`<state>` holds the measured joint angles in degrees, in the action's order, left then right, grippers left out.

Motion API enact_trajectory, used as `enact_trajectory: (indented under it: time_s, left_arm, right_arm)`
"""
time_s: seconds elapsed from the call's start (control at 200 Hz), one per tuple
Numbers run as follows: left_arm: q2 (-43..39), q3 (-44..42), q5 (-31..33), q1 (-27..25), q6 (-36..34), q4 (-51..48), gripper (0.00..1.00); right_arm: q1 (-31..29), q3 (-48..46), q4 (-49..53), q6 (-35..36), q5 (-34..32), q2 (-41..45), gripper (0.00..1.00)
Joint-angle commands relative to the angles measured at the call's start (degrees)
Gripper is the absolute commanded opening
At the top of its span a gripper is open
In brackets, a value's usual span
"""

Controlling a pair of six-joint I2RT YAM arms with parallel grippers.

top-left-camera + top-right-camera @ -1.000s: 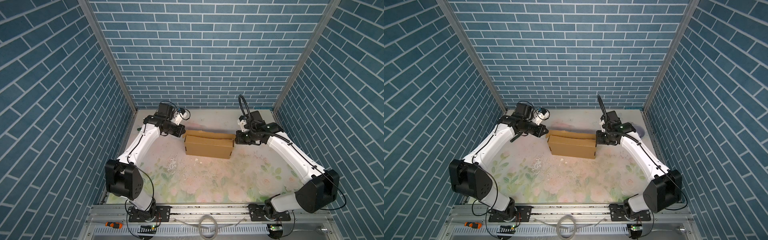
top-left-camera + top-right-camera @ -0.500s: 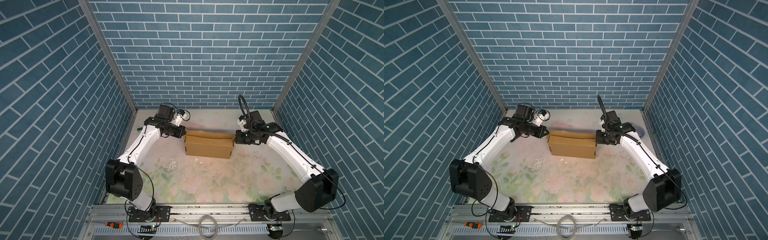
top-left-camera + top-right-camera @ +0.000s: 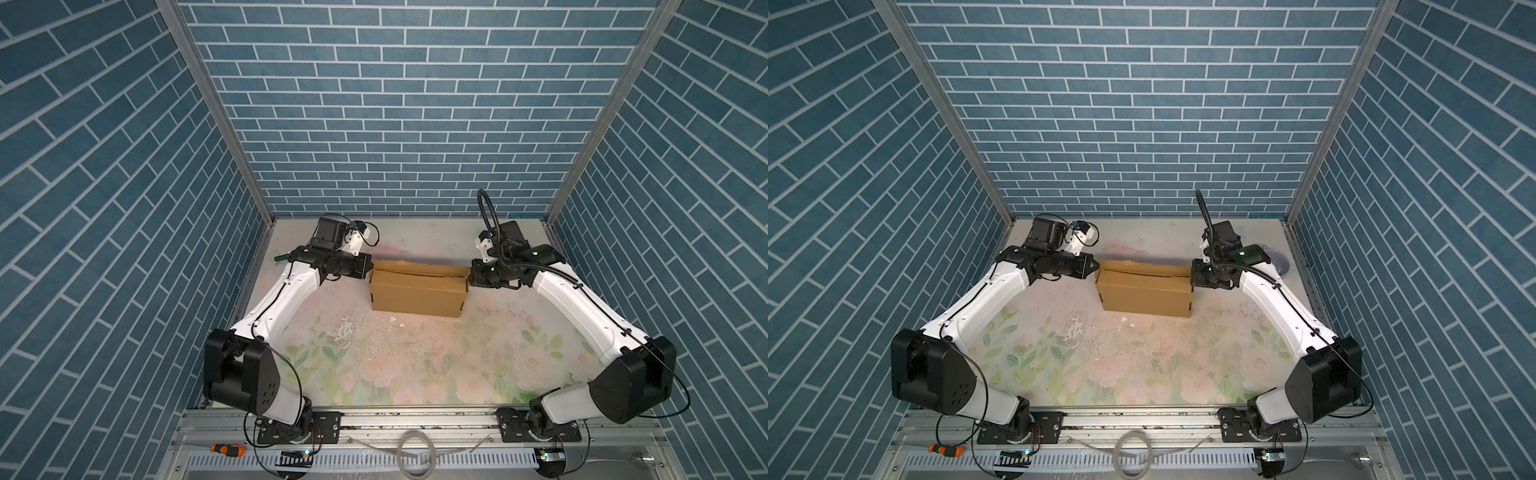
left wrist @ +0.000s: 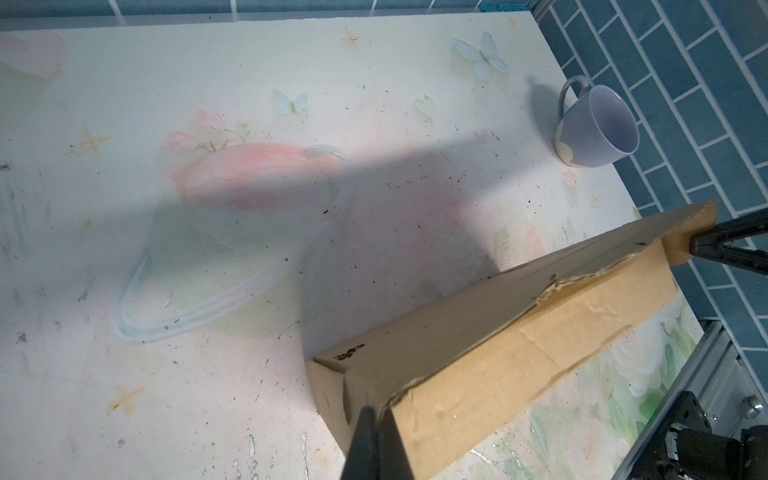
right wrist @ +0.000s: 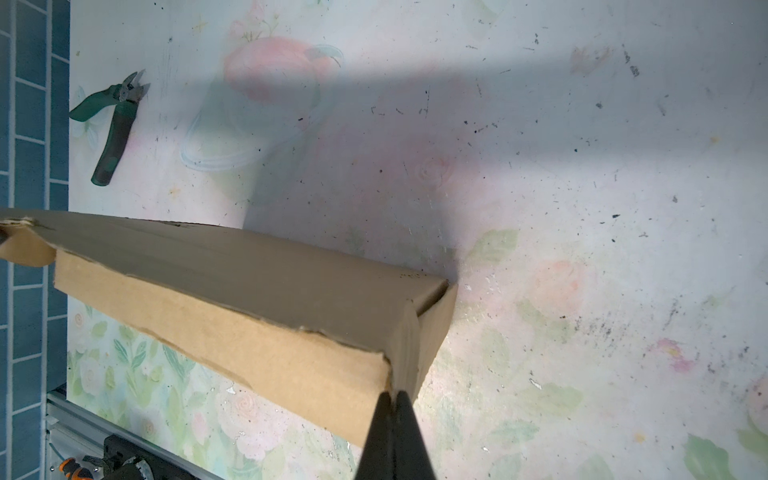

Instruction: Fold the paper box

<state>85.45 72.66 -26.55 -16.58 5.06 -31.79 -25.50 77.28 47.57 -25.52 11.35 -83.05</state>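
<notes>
A brown cardboard box (image 3: pixel 417 291) sits on a flower-patterned table (image 3: pixel 415 374), toward the back and about midway between the side walls. Its long side runs across both top views (image 3: pixel 1145 293). It is folded into a closed, shallow shape, and two white robot arms reach in from the front corners to meet it, one at each short end.

The left gripper (image 3: pixel 370 268) points in sideways at the box's left end, near the upper back corner. In the left wrist view its fingers (image 4: pixel 365 432) are pressed together with only a hairline between them. Their tips touch the box (image 4: pixel 498 361) where the top panel meets the end wall. Whether any card is nipped between them cannot be told.

The right gripper (image 3: pixel 471 276) mirrors this at the right end. In the right wrist view its jaws are likewise pressed together at the near upper corner of the box (image 5: pixel 232 316), tips against the card.

The top panel is shaded and its front edge is ragged, overlapping the lighter front wall. A small rounded tab sticks out at each end, beside each gripper tip.

A pale blue mug (image 4: pixel 598 124) stands near the back right corner, apart from the box. Green-handled cutters (image 5: pixel 112 124) lie near the left wall. An orange screwdriver (image 3: pixel 226 449) rests on the metal rail in front of the table.
</notes>
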Motion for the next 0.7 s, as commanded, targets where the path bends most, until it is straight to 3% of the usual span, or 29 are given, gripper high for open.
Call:
enact_trajectory:
  time_s: [0.0,0.28,0.695]
  left_arm:
    - [-0.2,-3.5,-0.7,-2.0,1.3,-1.4,0.0]
    - [-2.7,-9.9,-0.3,-1.9,3.6,4.7,0.0]
    - [-3.4,-12.5,-1.4,-2.0,4.7,7.2,0.0]
  right_arm:
    - [-0.3,0.8,0.5,-2.4,2.5,-0.9,0.0]
    - [-0.4,1.6,0.7,-5.7,3.4,0.0,0.0]
    - [-0.4,1.2,0.3,-9.0,2.6,0.5,0.0]
